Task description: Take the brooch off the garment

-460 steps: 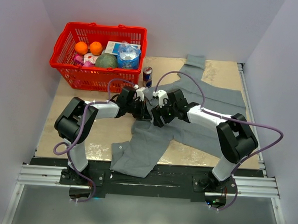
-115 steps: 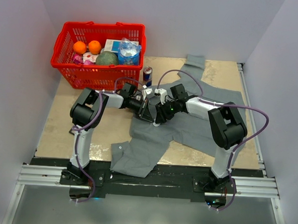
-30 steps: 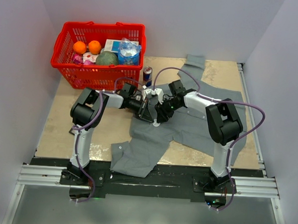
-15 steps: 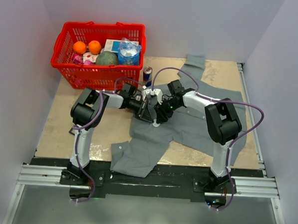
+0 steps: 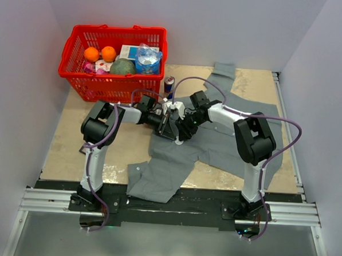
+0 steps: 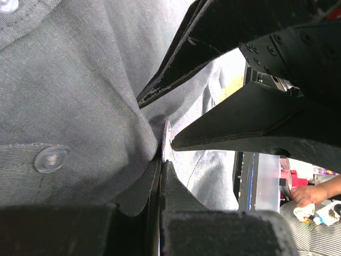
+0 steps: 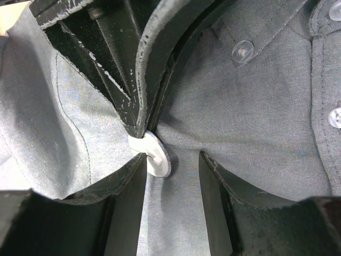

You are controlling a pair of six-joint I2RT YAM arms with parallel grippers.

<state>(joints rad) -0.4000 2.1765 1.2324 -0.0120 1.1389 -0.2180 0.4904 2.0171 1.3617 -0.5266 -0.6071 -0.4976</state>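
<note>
The grey garment (image 5: 239, 143) lies spread on the table. Both grippers meet over its front, and the brooch shows as a small white disc just below them in the top view. My left gripper (image 5: 169, 127) is shut on the brooch, which shows edge-on as a thin disc (image 6: 165, 140) just past the closed fingertips (image 6: 161, 160). In the right wrist view the brooch (image 7: 155, 155) shows its white back, standing up from the cloth and pinched by the left fingers (image 7: 139, 114). My right gripper (image 7: 173, 162) is open and straddles the brooch, its left finger right beside the disc.
A red basket (image 5: 113, 28) with oranges, a melon and packets stands at the back left. A drink can (image 5: 169, 85) stands by it, just beyond the grippers. Pale shirt buttons (image 7: 242, 50) (image 6: 50, 158) lie near the brooch.
Over the last second the right wrist has edged a little left toward the left gripper. The left arm has held still, pinching the same spot.
</note>
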